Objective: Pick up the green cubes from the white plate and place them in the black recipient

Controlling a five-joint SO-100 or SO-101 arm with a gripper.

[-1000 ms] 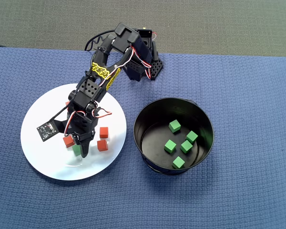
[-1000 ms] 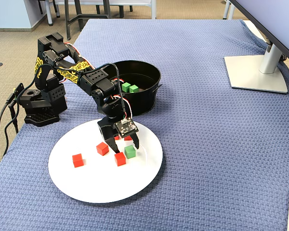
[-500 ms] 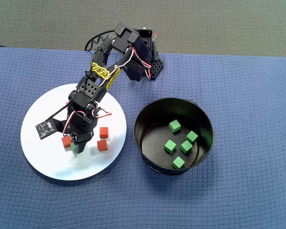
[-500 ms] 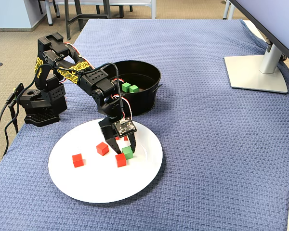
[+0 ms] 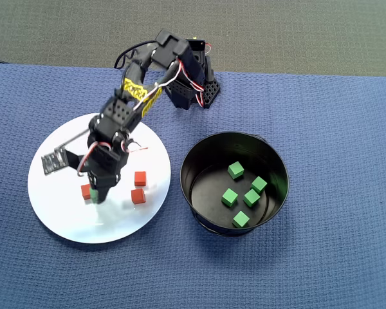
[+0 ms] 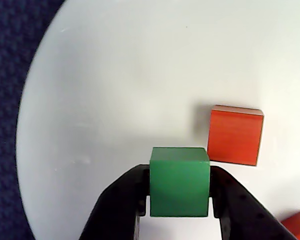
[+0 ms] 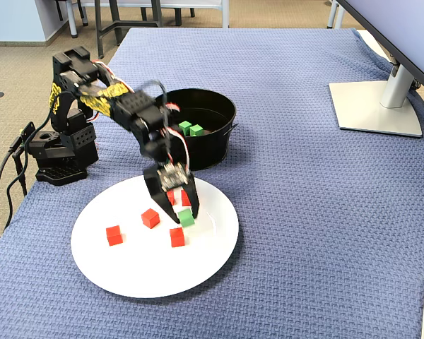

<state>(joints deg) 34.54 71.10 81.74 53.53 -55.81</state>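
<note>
The green cube (image 6: 180, 181) sits between my two fingers (image 6: 121, 200), which press on its left and right faces in the wrist view. My hand (image 7: 183, 217) is therefore clamped on this cube. In the fixed view the cube appears slightly clear of the white plate (image 7: 127, 272), above its right half; I judge it lifted, though the clearance is hard to confirm from the wrist view.

Status of the plate: no other green cube is visible on it. Red-orange cubes are present: one (image 6: 235, 135) just to the right of my held cube in the wrist view, and several more (image 7: 150, 218) spread over the plate in the fixed view. These are not part of the task and are to be left where they lie.

Status of the black pot (image 5: 199, 161): it stands on the blue cloth of the worktop (image 5: 321, 116), just right of the plate in the overhead view. Five green cubes (image 5: 235, 170) lie on its floor.

Assessment: five cubes are delivered and the last visible one is in my grasp. Remaining steps, as I judge them: carry across to the pot, position over its opening, and release.
</note>
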